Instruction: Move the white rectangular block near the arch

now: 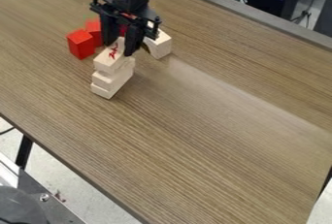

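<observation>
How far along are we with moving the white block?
Done: the gripper is down at the far end of the top, red-marked white block. In hand: a firm hold can't be confirmed; the block sits on the stack. Left: lifting, carrying and placing, it seems.

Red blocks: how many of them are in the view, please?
2 clearly: the front block near the white stack, and the back block just behind it. Red also shows behind the gripper, so more may be hidden.

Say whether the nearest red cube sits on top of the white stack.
No, the nearest red cube stands on the table beside the white stack.
</observation>
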`<state>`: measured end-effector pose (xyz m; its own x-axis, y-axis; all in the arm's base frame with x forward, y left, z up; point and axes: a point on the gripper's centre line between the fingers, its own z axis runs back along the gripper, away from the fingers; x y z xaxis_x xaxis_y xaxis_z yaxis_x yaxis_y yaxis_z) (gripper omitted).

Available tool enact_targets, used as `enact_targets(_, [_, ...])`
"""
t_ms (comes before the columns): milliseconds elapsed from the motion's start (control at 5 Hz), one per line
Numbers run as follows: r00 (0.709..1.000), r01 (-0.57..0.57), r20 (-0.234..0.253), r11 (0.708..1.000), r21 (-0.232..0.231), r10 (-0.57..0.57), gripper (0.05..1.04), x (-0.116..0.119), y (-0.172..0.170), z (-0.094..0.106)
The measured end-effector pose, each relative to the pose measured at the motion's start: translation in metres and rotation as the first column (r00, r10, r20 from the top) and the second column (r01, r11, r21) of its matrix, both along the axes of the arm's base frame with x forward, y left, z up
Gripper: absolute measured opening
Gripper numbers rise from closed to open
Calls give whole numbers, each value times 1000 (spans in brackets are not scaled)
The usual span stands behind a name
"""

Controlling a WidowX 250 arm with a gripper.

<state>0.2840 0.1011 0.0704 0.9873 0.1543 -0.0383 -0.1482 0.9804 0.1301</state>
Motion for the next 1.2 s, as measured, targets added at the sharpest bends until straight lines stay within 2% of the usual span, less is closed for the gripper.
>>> enact_targets(200, [1000,-25,-10,998,57,25,484,5,-1,10])
enact_targets(400, [999,-37,-11,993,109,39,484,13,-17,21])
enact_targets(600, [999,-45,-4,990,136,46,484,30,-43,30])
enact_targets(800, [998,-60,-14,991,121,62,484,41,-58,29])
enact_targets(1000, [994,-97,-43,992,80,100,484,58,-72,16])
enact_targets(1200, [993,-98,-69,994,49,101,484,71,-84,-6])
